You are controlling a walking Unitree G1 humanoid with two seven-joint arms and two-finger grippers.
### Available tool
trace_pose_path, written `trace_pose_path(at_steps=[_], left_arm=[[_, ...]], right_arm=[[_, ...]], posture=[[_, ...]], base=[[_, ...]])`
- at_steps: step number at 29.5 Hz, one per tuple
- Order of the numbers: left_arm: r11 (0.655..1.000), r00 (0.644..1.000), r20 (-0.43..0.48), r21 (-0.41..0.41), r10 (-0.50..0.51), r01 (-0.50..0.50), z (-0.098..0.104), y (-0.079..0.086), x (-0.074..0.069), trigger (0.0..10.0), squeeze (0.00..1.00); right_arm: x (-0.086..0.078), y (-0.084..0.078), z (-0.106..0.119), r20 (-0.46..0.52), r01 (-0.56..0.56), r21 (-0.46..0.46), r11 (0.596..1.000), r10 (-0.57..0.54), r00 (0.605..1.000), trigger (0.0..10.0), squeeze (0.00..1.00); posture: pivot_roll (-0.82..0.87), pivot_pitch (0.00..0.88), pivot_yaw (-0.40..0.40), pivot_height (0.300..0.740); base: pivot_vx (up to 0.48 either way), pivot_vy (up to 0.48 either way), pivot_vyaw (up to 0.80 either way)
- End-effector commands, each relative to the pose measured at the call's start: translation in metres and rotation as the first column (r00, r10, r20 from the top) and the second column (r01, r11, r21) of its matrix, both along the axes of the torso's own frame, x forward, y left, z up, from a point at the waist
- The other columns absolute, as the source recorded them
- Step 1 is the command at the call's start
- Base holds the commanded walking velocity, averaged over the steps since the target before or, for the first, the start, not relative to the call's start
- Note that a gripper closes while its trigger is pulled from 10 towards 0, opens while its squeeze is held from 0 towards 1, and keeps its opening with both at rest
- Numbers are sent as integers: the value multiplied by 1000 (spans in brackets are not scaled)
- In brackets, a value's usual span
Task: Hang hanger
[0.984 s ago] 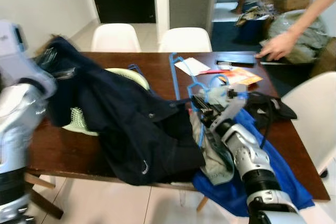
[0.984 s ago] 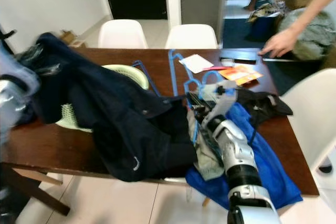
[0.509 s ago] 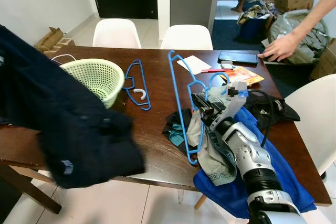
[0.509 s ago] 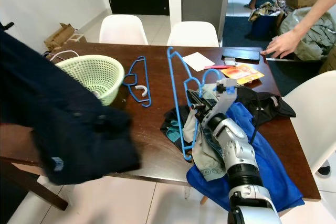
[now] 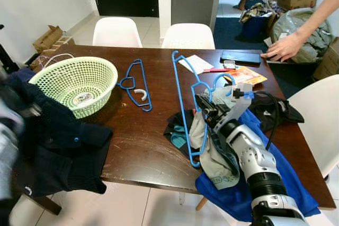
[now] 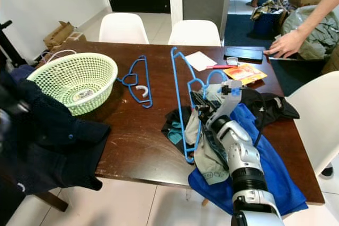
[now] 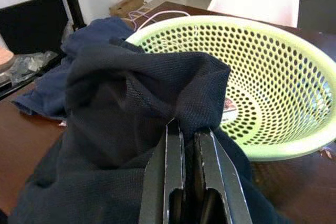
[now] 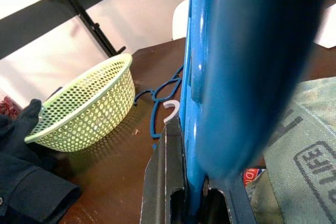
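Hanger pinched, garment held clear for pairing.

My right claw (image 5: pixel 205 105) grips the large blue plastic hanger (image 5: pixel 183 100) mid-frame on the bench (image 5: pixel 153 136); my left claw (image 7: pixel 186 153) clamps the dark navy jacket (image 5: pixel 50 141) lower left.

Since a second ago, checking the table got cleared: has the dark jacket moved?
Yes. The dark jacket, shut in the left hand, came off the table middle to its left edge, uncovering the green basket.

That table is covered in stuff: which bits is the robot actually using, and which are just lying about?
In use:
- blue hanger, in right claw
- dark garment, in left claw

Lying about:
- green basket
- small blue hanger
- phone
- blue cloth
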State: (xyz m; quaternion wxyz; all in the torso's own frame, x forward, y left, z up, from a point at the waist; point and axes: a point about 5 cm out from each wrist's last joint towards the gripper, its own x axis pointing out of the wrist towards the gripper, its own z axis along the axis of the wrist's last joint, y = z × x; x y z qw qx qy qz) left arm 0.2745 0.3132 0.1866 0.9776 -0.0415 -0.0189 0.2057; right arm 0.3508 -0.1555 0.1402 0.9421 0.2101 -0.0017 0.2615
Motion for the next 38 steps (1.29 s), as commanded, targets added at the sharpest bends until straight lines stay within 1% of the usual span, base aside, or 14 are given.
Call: trace_pose_path(at_steps=[1,3,9,14,15,17,18,20,29,32,34,35,37,38], left_arm=[[999,999,-26,23,36,-36,-7,10,-4,0,0],[999,999,-26,23,36,-36,-7,10,-4,0,0],[974,957,-181,46,227,-222,-33,31,-30,0,0],[969,949,-195,39,247,-244,-37,33,-34,0,0],[966,944,-203,40,259,-257,-39,33,-38,1020,220],[966,944,-203,40,259,-257,-39,33,-38,1020,220],[961,937,-214,44,276,-274,-41,33,-42,9098,1000],[957,931,-221,50,291,-287,-42,33,-44,10000,1000],[953,934,-186,73,304,-295,-29,34,-39,10000,1000],[978,965,-161,60,207,-200,-10,27,-29,10000,1000],[991,985,-161,122,68,-49,13,19,-20,10000,1000],[991,985,-161,122,68,-49,13,19,-20,10000,1000],[968,973,-131,142,-188,206,48,-2,-11,10000,1000],[968,973,-131,142,-188,206,48,-2,-11,10000,1000]], right_arm=[[-2,2,-3,-15,-3,-3,1000,3,1000,10000,0],[-2,2,-3,-15,-3,-3,1000,3,1000,10000,0],[-4,-2,-2,-19,3,-9,1000,-3,1000,10000,0],[-4,-3,-2,-19,2,-10,1000,-2,1000,10000,0],[-4,-3,-2,-20,1,-10,1000,-1,1000,10000,0],[-4,-3,-2,-20,1,-10,1000,-1,1000,10000,0],[-4,-3,-2,-21,-2,-10,1000,2,1000,10000,0],[-4,-2,-2,-22,-4,-10,1000,3,1000,10000,0],[-4,-2,-2,-25,0,-6,1000,0,1000,10000,0],[-4,-4,-1,-26,3,-5,1000,-3,1000,10000,0],[-4,-4,-1,-27,2,-5,1000,-2,1000,10000,0],[-4,-4,-1,-27,2,-5,1000,-2,1000,10000,0],[-3,-3,-1,-29,0,-3,1000,0,1000,10000,0],[-3,-3,-1,-29,0,-3,1000,0,1000,10000,0]], posture=[[43,70,27,740],[43,70,27,740],[44,81,26,740],[44,84,24,740],[47,86,21,740],[47,86,21,740],[47,86,21,740],[50,90,21,740],[46,92,26,740],[44,92,25,740],[48,94,22,740],[48,94,22,740],[50,95,22,740],[50,95,22,740]], base=[[0,0,0],[0,0,0],[0,0,0],[0,0,0],[0,0,0],[0,0,0],[0,0,0],[0,0,0],[0,0,0],[0,0,0],[0,0,0],[0,0,0],[0,0,0],[0,0,0]])
